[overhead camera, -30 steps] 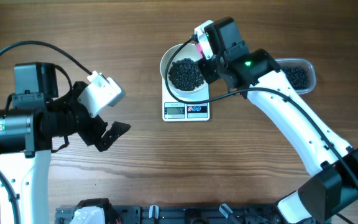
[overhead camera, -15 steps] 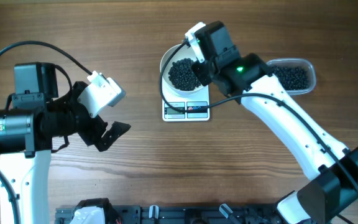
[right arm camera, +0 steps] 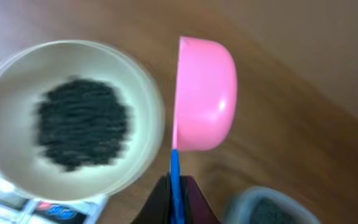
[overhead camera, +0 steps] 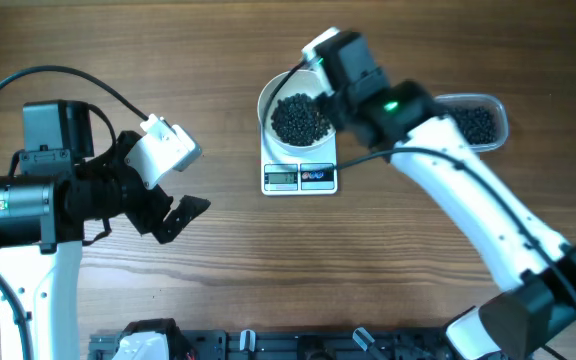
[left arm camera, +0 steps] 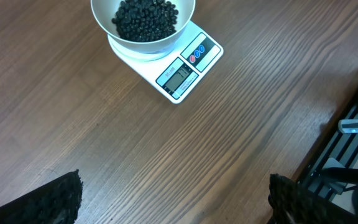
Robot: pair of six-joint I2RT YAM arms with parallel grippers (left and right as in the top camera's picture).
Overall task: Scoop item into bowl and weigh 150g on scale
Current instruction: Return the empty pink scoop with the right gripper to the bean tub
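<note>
- Right gripper (right arm camera: 175, 188) has its fingers pressed together on the thin blue handle (right arm camera: 174, 167) of a pink scoop (right arm camera: 205, 93).
- In the right wrist view the scoop is turned on its side at 3 o'clock of the white bowl (right arm camera: 143, 163), just beside the rim, with its mouth facing 9 o'clock toward the bowl.
- Black beads (right arm camera: 82, 130) lie heaped in the middle of the bowl.
- From overhead, the bowl sits on the 12 o'clock end of the scale (left arm camera: 185, 67), and the display and three buttons show at 6 o'clock.
- At 3 o'clock of the bowl a clear tub (overhead camera: 503, 118) holds more beads.
- Left gripper (left arm camera: 174, 186) hangs above the wooden table (overhead camera: 218, 280) at 8 o'clock of the scale, well apart from it, with fingers spread wide and nothing between them.
</note>
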